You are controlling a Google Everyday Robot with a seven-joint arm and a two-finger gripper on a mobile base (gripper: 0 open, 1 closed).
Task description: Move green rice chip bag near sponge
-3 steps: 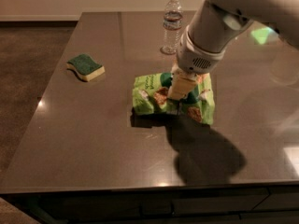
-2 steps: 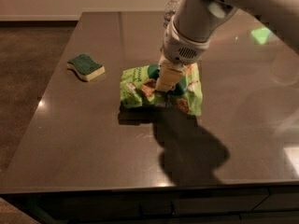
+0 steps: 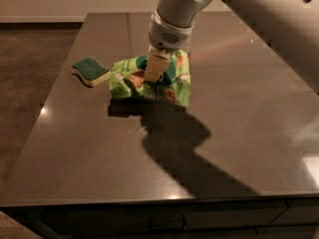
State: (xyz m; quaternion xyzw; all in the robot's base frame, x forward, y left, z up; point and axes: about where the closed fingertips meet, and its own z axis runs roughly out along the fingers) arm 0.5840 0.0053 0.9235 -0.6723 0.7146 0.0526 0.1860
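Note:
The green rice chip bag (image 3: pixel 130 81) is crinkled, light green with a dark green oval and pictured brown chips. It hangs just above the dark tabletop (image 3: pixel 239 133), casting a shadow beneath. My gripper (image 3: pixel 154 72) comes down from above and is shut on the bag's middle. The sponge (image 3: pixel 90 70), dark green top over pale yellow foam, lies on the table just left of the bag, no gap seen between them.
The table's left edge (image 3: pixel 50 98) runs close behind the sponge, with brown carpet beyond. The front edge (image 3: pixel 149 200) is near the bottom. My arm (image 3: pixel 259 14) crosses the upper right and hides the table's far side.
My gripper has carried the bag leftward toward the sponge. The gap between bag and sponge has closed in view. The water bottle seen earlier is now hidden behind my arm.

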